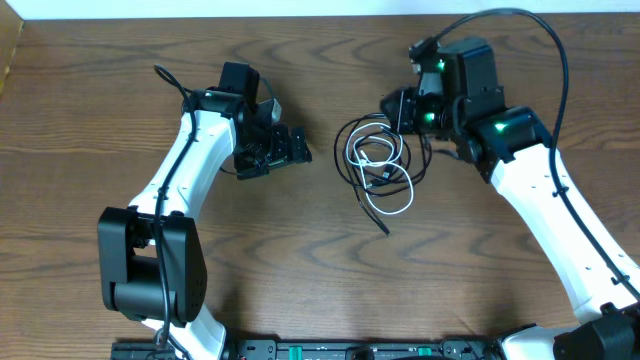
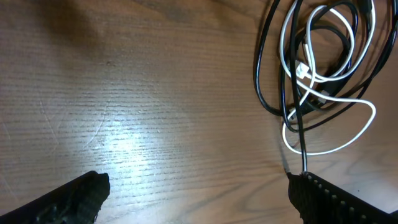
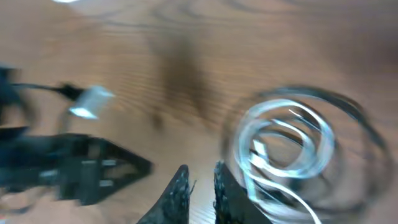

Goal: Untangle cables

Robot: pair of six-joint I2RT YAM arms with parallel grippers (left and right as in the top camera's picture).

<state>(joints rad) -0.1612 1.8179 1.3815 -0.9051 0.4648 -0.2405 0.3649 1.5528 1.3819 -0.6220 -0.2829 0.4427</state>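
Untangling shows no progress: cables (image 1: pixel 378 160), white and black, lie in one knotted heap on counter (image 1: pixel 300 290). Left jaws wide, empty, beside heap; right jaws narrow, holding nothing. All separation remains.

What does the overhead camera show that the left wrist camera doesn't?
Only the overhead view shows both arms. The left arm is to the left of the pile and apart from it. The right arm reaches the pile's upper right edge. Only the left wrist view shows close detail: the left fingers spread wide over bare wood, and a white plug among the loops, too small to make out from above. Both show the cables, white and black loops tangled together on the wooden table.
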